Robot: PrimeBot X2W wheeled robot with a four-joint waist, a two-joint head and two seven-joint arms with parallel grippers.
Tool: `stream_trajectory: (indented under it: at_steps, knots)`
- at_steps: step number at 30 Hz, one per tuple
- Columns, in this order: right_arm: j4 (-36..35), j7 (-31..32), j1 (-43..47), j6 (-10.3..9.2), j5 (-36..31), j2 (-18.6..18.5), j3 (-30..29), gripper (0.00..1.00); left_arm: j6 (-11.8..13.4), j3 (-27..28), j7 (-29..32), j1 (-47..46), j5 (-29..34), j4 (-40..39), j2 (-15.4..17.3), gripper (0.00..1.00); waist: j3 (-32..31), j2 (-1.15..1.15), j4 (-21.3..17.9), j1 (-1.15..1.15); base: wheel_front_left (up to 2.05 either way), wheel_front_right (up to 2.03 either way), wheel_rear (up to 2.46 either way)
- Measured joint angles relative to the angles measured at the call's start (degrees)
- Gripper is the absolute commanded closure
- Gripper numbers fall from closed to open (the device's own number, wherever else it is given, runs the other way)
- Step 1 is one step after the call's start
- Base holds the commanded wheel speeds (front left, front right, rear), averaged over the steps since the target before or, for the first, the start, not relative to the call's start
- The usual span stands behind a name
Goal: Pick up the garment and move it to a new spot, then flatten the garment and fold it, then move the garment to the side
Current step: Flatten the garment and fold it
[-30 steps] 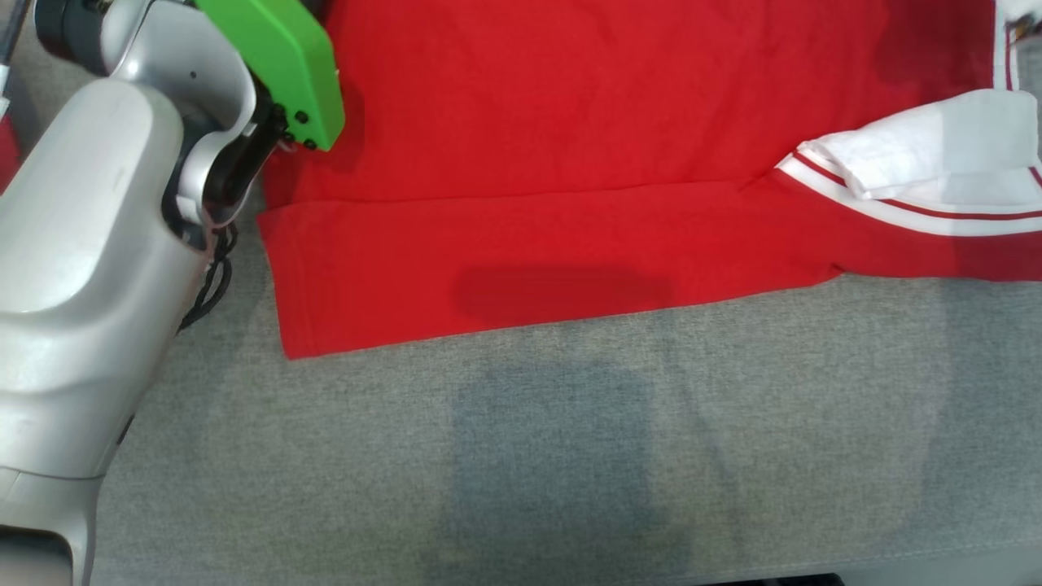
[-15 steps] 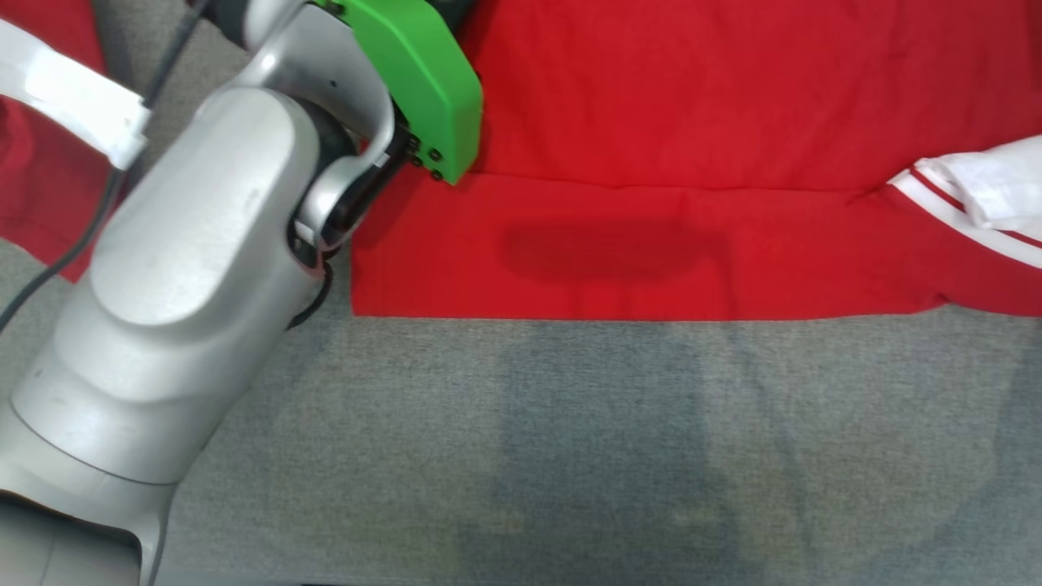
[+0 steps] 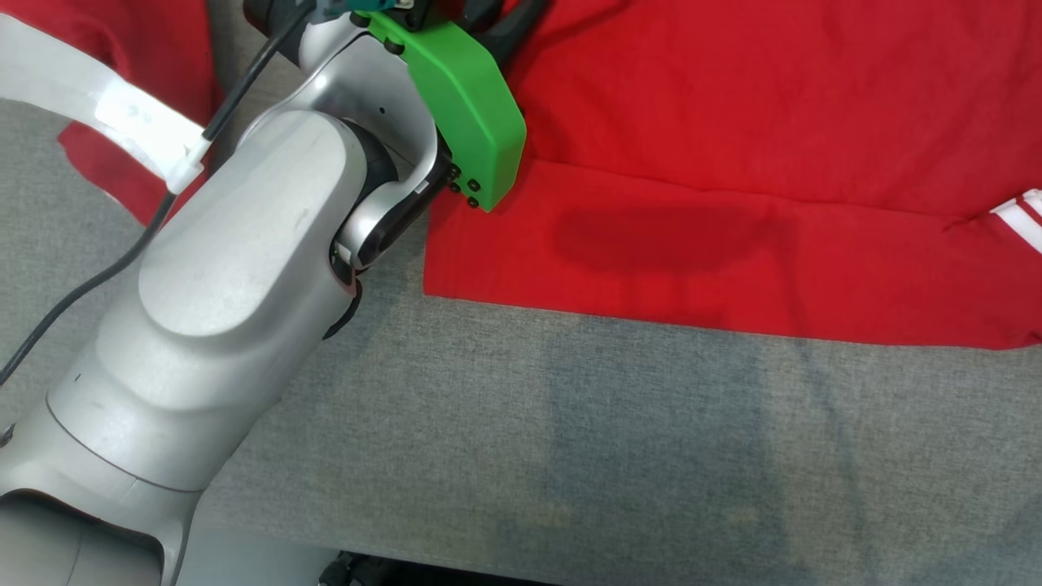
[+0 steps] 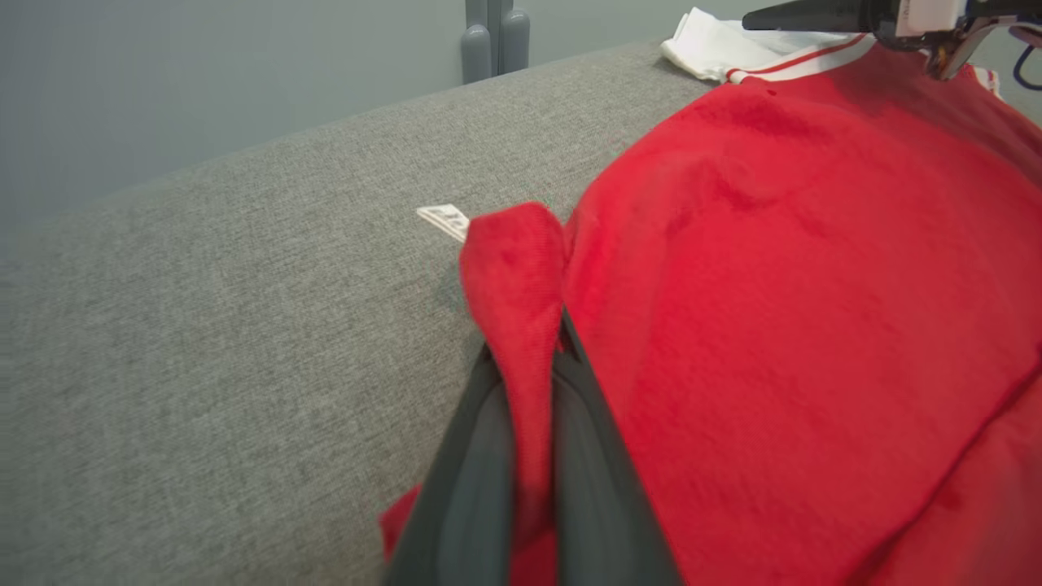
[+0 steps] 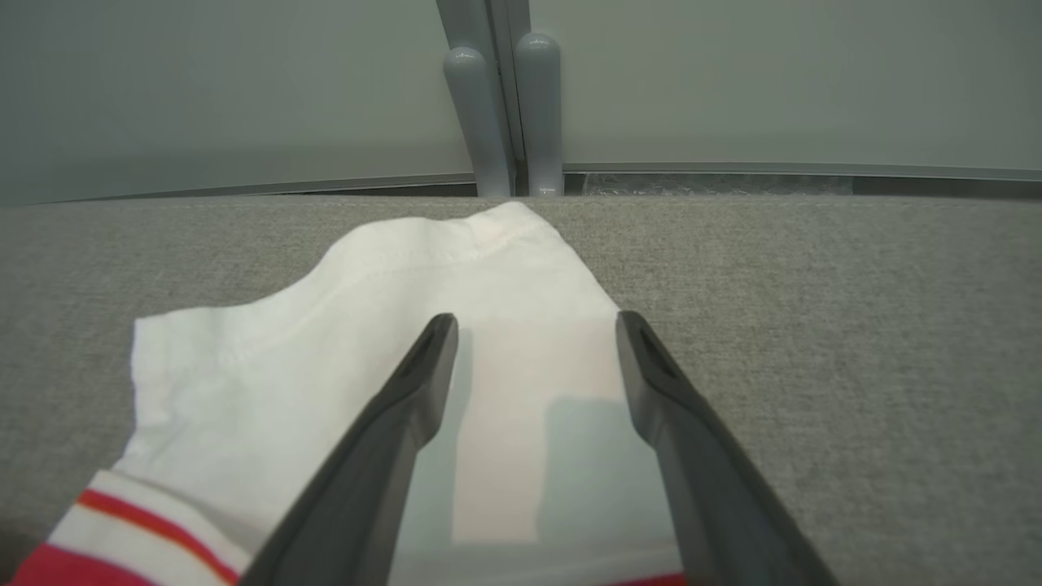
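Since the earlier frames the head camera has been swung, so the whole scene sits shifted, and the left fingers have been brought together: they are now pinched tight on a raised ridge of red cloth at the garment's edge. The right fingers are held wide apart with nothing between them, poised over the white sleeve. The garment is spread flat across the far part of the counter, its near strip already turned over along a straight crease. Placing and flattening appear done and folding begun; further folds and the move aside are judged to remain.
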Motion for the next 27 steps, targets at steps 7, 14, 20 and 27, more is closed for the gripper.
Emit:
stream_trajectory:
  at_steps: [7,14,20,27]
  knots:
    - [1.55,1.76,-4.02,-0.40,-2.29,-2.20,0.35,0.00,-0.24,-0.19,-0.67,0.10,-0.02,-0.09,-0.42,1.00,0.70,0.00,1.52,0.00,0.00,0.00,0.00]
    - [4.64,3.59,-4.01,-0.41,-2.35,-1.75,-0.04,0.00,-0.25,-0.23,-0.82,1.15,-0.02,-0.07,-0.31,1.00,0.81,0.00,2.01,0.00,0.00,0.00,0.00]
    - [4.98,5.28,-5.06,-0.82,-1.20,-0.37,-0.49,0.94,-0.24,0.31,-0.83,1.10,-0.02,-0.36,0.26,1.00,1.33,0.00,1.85,0.00,0.00,0.00,0.00]
    - [5.09,3.99,-5.08,-0.80,0.41,1.64,-1.32,1.00,-0.24,0.82,-1.32,1.12,0.00,0.16,1.48,1.00,1.30,0.00,1.04,0.00,0.00,0.00,0.00]
